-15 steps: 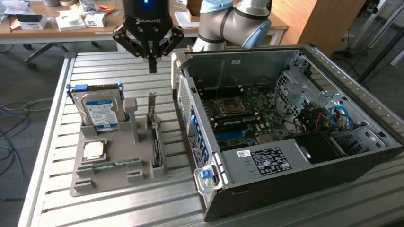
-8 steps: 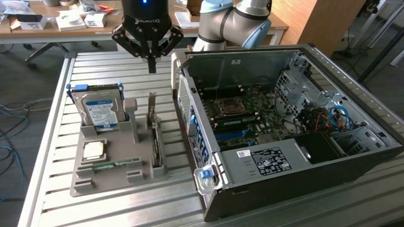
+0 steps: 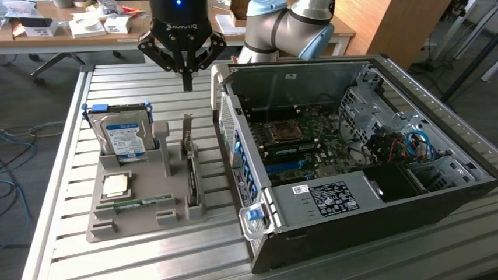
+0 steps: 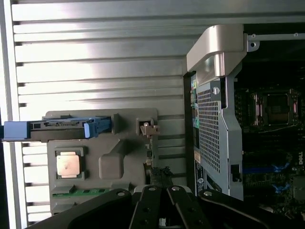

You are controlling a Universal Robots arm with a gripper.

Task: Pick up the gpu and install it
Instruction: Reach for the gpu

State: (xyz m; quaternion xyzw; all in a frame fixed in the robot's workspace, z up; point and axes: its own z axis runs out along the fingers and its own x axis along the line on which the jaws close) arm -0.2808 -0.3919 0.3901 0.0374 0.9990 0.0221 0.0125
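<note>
"While the black two-fingered pincer (image 3: 188,85) hangs over the grey plastic holder tray (image 3: 109,227), how do its fingers stand?"

"Clenched. The tips are pressed together with nothing between them, and they point down over one end of the tray, clear of everything in it."

"And the gpu (image 3: 190,169)?"

"That's the thin dark card with the long pale metal bracket. It stands on edge in the slot along the tray's side, the side closest to the open black computer case (image 3: 365,204). Its bracket end rises at the tray end below the pincer, with a gap of air between bracket and fingertips."

"What else sits in the tray?"

"A boxy silver hard drive with a blue label and blue carrier (image 3: 121,137) stands upright at that same end, on the side away from the case. A square metal-topped processor chip (image 3: 115,185) lies flat mid-tray, and a narrow green memory stick (image 3: 144,203) lies towards the opposite end."

"And around the tray?"

"A slatted metal table (image 3: 62,146) lies under it. The case lies just beside it, side panel off, motherboard showing."
</note>
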